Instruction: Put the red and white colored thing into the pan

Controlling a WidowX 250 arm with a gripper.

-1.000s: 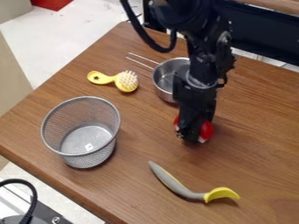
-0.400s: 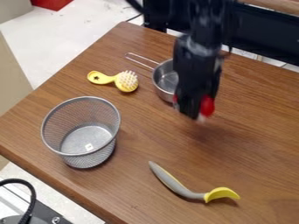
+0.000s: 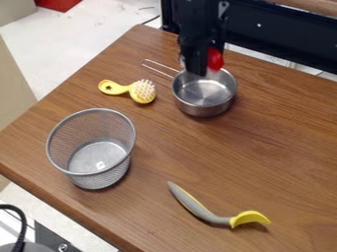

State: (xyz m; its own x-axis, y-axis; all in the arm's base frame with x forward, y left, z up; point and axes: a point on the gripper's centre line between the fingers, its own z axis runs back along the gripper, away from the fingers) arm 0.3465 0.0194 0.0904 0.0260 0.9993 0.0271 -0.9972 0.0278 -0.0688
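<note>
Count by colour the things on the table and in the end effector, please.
Silver: 2 (basket, pan)
Red and white: 1 (red and white thing)
Yellow and white: 1 (brush)
Grey and yellow: 1 (utensil)
Total: 5

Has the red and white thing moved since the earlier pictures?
Yes. The red and white thing has moved away from the yellow and gray utensil, up to the far part of the pan.

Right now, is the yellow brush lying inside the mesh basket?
No, the yellow brush lies on the wooden table, behind the mesh basket and beside the pan.
</note>
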